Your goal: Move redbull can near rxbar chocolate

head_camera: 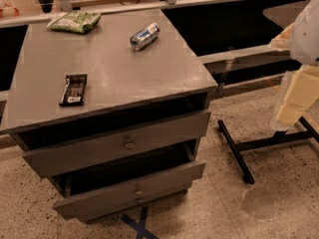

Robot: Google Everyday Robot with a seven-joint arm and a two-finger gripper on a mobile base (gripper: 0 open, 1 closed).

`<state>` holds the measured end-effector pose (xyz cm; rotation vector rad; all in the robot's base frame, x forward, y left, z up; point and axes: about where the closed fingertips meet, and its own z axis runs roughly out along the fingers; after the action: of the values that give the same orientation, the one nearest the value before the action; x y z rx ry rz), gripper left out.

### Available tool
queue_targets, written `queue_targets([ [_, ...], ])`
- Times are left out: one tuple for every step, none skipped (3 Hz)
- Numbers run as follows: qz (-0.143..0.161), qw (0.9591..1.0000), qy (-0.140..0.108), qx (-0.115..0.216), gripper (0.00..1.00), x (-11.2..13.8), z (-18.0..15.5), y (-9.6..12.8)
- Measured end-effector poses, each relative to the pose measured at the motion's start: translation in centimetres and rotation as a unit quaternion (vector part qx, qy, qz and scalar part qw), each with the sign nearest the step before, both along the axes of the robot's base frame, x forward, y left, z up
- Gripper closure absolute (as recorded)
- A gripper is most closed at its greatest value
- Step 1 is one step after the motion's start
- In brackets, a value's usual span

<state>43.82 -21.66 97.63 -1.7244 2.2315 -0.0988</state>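
The redbull can [144,36] lies on its side on the far right part of the grey cabinet top [124,68], its shiny silver end toward the front left. The rxbar chocolate [74,89], a flat black bar with a white patch at its near end, lies near the front left of the top. My gripper [292,102] shows as a pale cream shape at the right edge of the view. It hangs over the floor, well to the right of the cabinet and far from both objects.
A crinkled green snack bag [75,21] lies at the far left corner of the top. The cabinet has two drawers [124,146] pulled slightly out. A black metal stand foot [237,153] lies on the speckled floor at the right. A railing [164,4] runs behind.
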Motion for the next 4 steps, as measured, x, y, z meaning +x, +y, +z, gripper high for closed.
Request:
queue_targets([
  [0.0,1.0,0.0,0.0,0.0,0.0,0.0,0.0],
  [0.001,0.9984,-0.041,0.038,0.0,3.7,1.6,0.3],
  [0.013,0.9918,-0.077,0.101,0.0,8.1,2.4,1.6],
  [0.006,0.9786,-0.098,0.181,0.0,12.5,1.5,3.9],
])
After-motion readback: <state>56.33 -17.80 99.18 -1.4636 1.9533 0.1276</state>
